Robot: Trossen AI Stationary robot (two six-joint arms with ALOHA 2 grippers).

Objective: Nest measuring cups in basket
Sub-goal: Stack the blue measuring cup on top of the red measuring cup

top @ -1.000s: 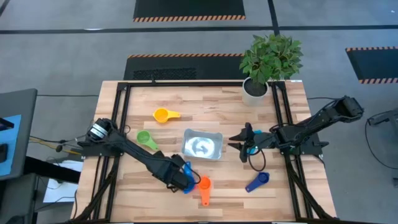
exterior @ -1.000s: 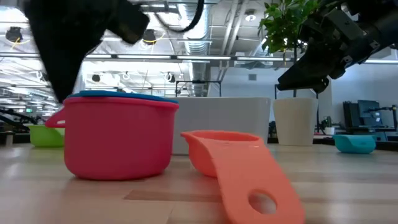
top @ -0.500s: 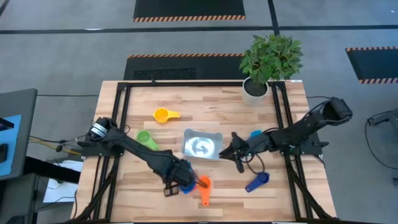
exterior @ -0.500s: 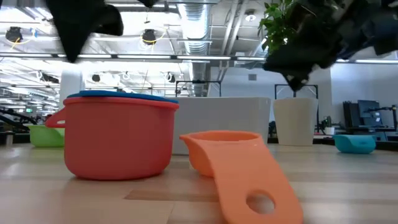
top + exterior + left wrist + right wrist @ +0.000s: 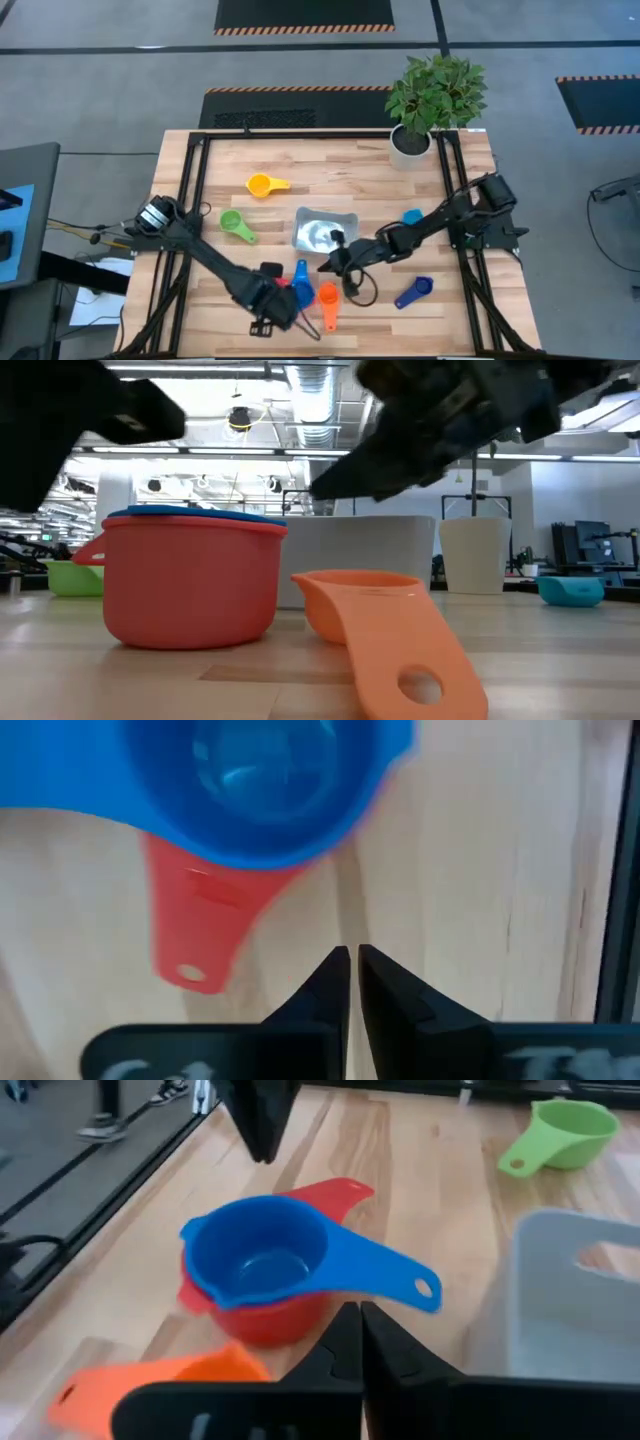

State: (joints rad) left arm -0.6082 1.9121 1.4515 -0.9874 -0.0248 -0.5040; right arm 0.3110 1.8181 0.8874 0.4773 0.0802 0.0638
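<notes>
A blue measuring cup [image 5: 262,1262] sits nested in a red one [image 5: 255,1318] near the table's front, with an orange cup [image 5: 327,297] lying just to their right. My left gripper [image 5: 350,958] is shut and empty on their near side, a little way off. My right gripper [image 5: 355,1316] is shut and empty, reaching over the basket's near edge toward the nested pair. The silvery basket [image 5: 322,232] stands mid-table. Green [image 5: 235,225], yellow [image 5: 263,185], light blue [image 5: 411,216] and dark blue [image 5: 413,292] cups rest on the wood around it.
A potted plant [image 5: 430,100] in a white pot stands at the far right corner. Black frame rails [image 5: 195,200] run along the table's left and right sides. The orange cup's handle [image 5: 400,660] points toward the near edge. Bare wood lies left of the green cup.
My right gripper has swept from the basket's right side toward the table's left and near edge, ending close to the nested blue and red cups, and has shut. My left gripper has drawn back from those cups toward the near edge. The cups have stayed put.
</notes>
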